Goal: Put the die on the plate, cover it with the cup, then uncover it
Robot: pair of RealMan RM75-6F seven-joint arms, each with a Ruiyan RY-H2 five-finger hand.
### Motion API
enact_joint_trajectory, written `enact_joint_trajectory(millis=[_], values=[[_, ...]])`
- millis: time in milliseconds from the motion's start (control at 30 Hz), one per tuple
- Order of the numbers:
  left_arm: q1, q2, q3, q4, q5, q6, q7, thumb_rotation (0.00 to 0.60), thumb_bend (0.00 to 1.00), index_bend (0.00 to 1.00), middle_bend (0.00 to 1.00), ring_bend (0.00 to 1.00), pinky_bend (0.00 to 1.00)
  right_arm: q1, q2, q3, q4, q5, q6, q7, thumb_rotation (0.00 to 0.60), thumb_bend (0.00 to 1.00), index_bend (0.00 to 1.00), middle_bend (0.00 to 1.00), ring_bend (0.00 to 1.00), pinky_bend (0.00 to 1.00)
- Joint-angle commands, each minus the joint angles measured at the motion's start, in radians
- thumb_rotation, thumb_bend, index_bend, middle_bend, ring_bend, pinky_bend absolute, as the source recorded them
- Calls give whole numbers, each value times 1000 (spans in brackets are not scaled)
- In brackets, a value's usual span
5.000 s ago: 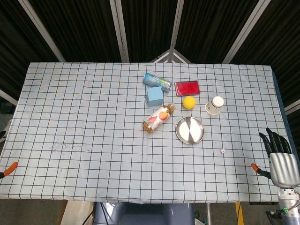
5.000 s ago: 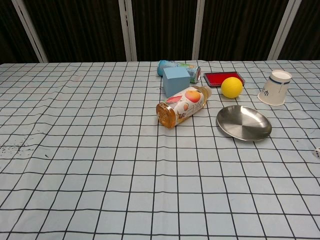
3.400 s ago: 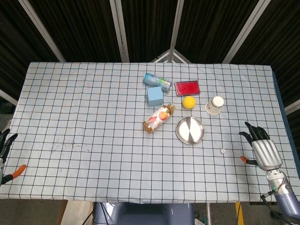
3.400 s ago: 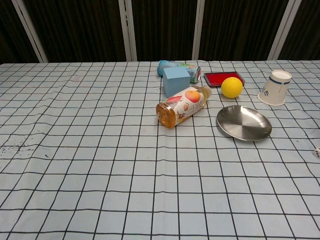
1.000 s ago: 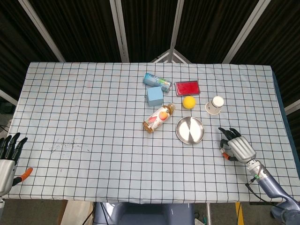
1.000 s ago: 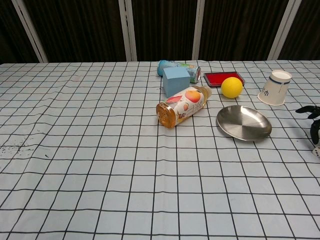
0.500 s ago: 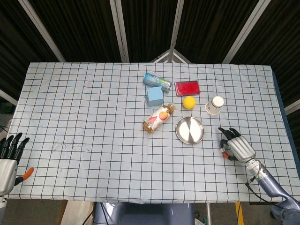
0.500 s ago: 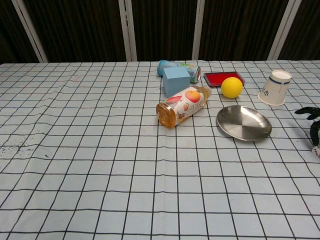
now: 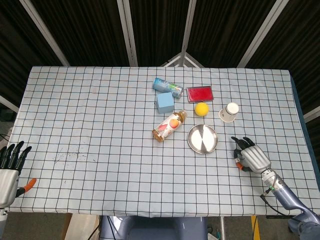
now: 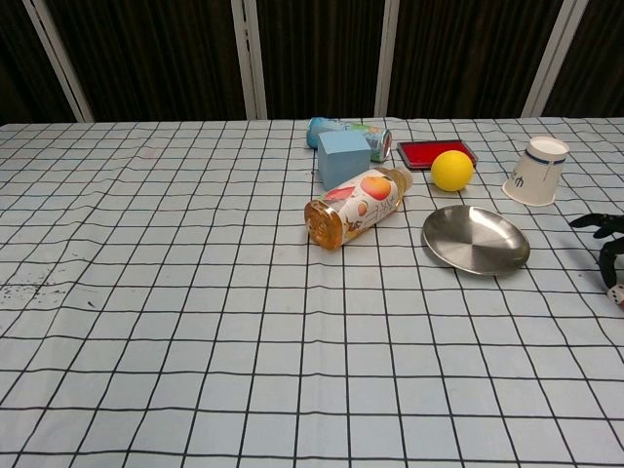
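The small white die [image 10: 617, 293] lies on the checked cloth at the far right edge of the chest view. In the head view it shows between my right hand's thumb and fingers. My right hand [image 9: 250, 156] is down at the die with its dark fingers [image 10: 605, 225] spread and curved down around it. I cannot see a firm grip. The empty steel plate [image 9: 202, 138] [image 10: 475, 239] sits just left of that hand. A white paper cup [image 9: 230, 111] [image 10: 535, 171] stands behind the plate to the right. My left hand [image 9: 10, 167] is open off the table's front left corner.
Left of the plate lies a juice bottle [image 9: 169, 125] on its side. Behind it are a blue block [image 9: 165, 101], a lying can [image 9: 167, 87], a red flat box [image 9: 199, 93] and a yellow ball [image 9: 201, 109]. The table's right edge is close to my right hand.
My right hand has come in from the table's right edge to the die and edged slightly left around it. The left hand came into view at the front left.
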Motion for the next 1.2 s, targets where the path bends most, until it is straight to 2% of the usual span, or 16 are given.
enact_joint_trajectory(millis=[33,367,700,933,1033,1200], values=[[0,0,0,0,-1,-1,1,600,256,99,0,0,23,1,-1,-1,1,1,-2,1,600,353,523,89,168,102],[-2,-3,1,0,1,-4,7,600,255,99,0,0,23,1,-2,-5,7,3,1,6,600,390,583,89,172,102],[-3,1,2,-1,2,-6,0,600,256,99,0,0,23,12,36,11,-34,11,39,3,600,414,585,89,174,101],[-7,8,3,0,1,-14,-13,600,256,100,0,0,23,76,131,62,-228,21,84,-84,600,415,586,89,175,102],[-10,11,2,0,-1,-19,-21,600,256,100,0,0,23,111,167,95,-340,39,62,-119,600,415,586,89,175,102],[-15,17,2,2,-3,-28,-33,600,256,100,0,0,23,172,189,137,-466,71,-21,-178,600,415,586,89,175,102]])
